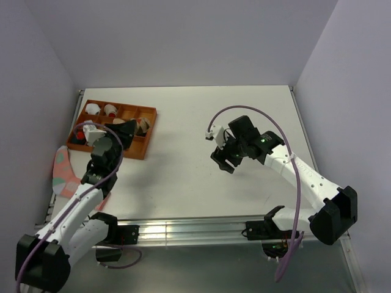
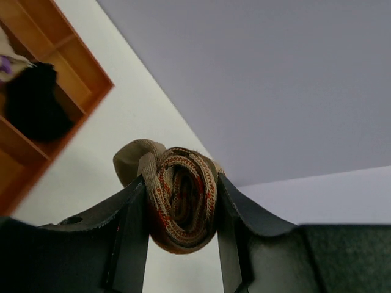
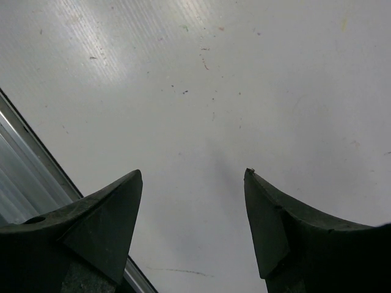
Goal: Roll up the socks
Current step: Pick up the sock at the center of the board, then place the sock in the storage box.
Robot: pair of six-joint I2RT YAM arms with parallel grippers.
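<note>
Clamped in left tool: tan argyle sock, rolled, coil axis roughly along the fingers. Ahead-left, near: orange tray. Right tool wide, holding nothing, over surface, well apart; left arm nearer.

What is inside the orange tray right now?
The orange tray holds a white bundle and a white-and-red one in its far-left compartments and a black bundle in another. The left gripper, holding the rolled tan sock, hangs over the rest and hides it.
</note>
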